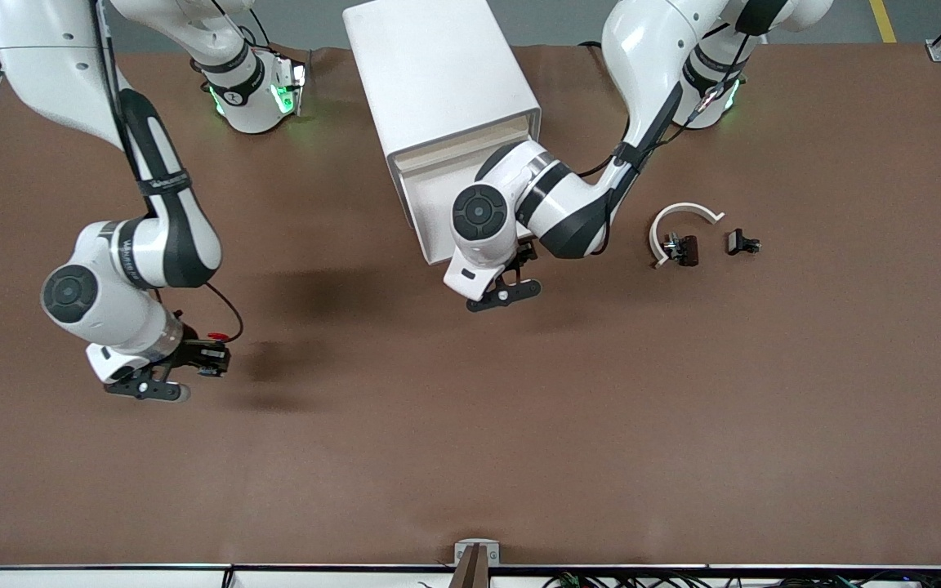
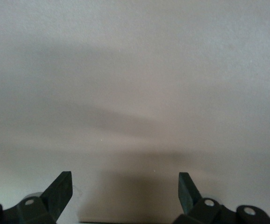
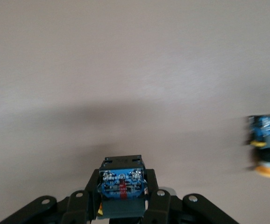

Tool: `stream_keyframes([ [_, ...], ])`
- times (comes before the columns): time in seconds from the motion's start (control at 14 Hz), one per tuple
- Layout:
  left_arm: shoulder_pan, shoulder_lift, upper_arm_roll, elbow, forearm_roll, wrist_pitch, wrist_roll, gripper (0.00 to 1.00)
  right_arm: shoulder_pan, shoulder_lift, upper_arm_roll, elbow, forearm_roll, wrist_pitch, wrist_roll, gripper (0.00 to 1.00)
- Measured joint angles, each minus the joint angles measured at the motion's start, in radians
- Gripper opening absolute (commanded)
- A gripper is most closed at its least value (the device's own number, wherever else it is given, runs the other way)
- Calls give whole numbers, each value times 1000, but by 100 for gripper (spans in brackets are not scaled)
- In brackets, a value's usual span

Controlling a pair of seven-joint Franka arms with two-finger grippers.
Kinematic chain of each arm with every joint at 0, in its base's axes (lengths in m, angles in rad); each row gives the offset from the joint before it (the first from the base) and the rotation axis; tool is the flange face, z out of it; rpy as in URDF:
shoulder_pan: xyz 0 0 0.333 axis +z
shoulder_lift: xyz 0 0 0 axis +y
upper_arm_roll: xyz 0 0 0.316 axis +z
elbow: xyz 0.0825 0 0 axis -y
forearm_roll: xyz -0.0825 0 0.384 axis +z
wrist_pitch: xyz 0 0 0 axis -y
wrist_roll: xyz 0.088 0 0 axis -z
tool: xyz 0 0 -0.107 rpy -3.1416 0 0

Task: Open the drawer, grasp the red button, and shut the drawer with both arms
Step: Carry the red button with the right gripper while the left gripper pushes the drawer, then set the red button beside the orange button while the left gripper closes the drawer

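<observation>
The right claw [image 1: 193, 367] is pinching the button [image 3: 122, 185] above bare surface [image 1: 519, 425], clear of the cabinet [image 1: 438, 98]. The left claw [image 2: 125, 198], fingers spread, is facing the drawer [image 1: 430, 220] front, seemingly to push it shut.

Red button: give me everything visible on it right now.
The button is clamped between the right end effector fingers, off the table near the right arm's end. Its red cap shows in the front view; the right wrist view shows a black housing with a blue face carrying metal contacts. Only the fingers touch it.
</observation>
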Motion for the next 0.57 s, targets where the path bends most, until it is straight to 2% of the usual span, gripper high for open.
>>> stream_keyframes([
  [0.28,3,-1,-27,0,-44,-16,-17,100,-78,92,1,-31,0,164,-109,0],
  [0.57,10,-1,-27,0,-115,-17,-17,100,-103,140,3,-24,0,200,-136,0],
])
